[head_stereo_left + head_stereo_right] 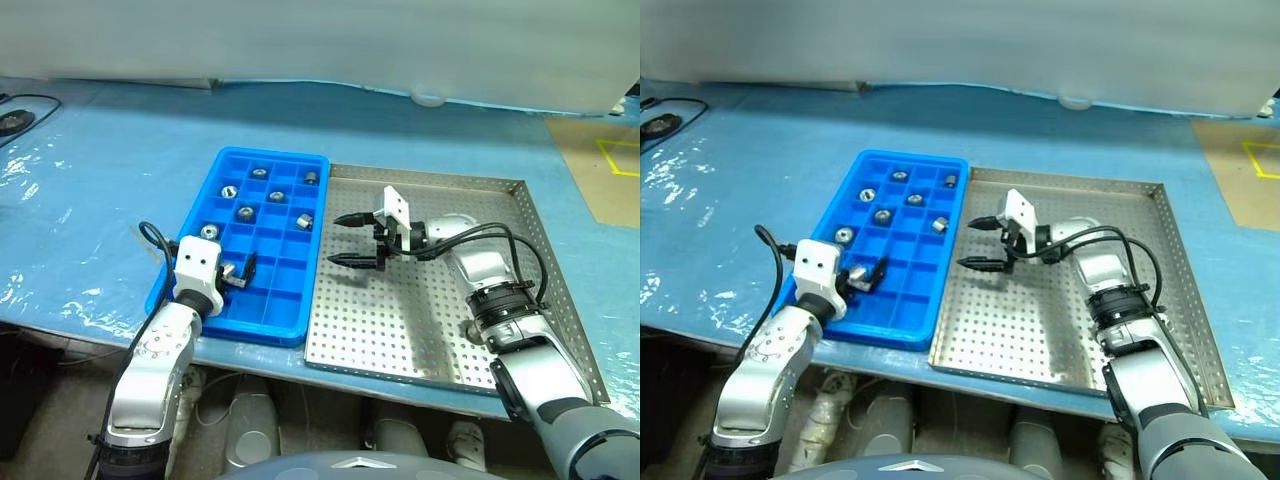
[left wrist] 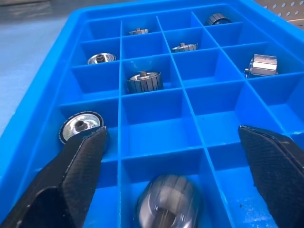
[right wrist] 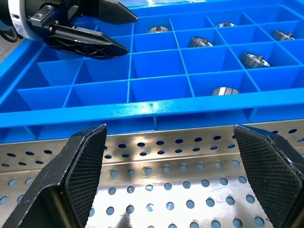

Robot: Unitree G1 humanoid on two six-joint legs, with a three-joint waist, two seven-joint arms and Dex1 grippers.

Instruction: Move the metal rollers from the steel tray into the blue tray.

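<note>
While the blue tray sits on the blue-covered table with its long side tight against the steel tray, both grippers are up over the work. Over on the robot's left, the left gripper hangs low above the near end of the blue tray, fingers spread wide and gripping nothing, and a metal roller lies blurred in the compartment right between those fingers in the left wrist view. Look further up the tray and the other metal rollers are scattered one to a compartment: one just ahead of the left gripper by the outer wall, one in the middle, one on the side nearest the steel tray, and more toward the far end. Across on the right, the right gripper hovers over the steel tray close to the shared edge, pointing toward the blue tray, its two black fingers set well apart and holding nothing at all. From the right wrist view, those fingers frame the perforated steel floor and the blue tray's side wall just beyond it, with the left gripper visible over the compartments at the far side. The part of the steel tray's dotted floor that shows around the right arm carries a roller, partly hidden.
</note>
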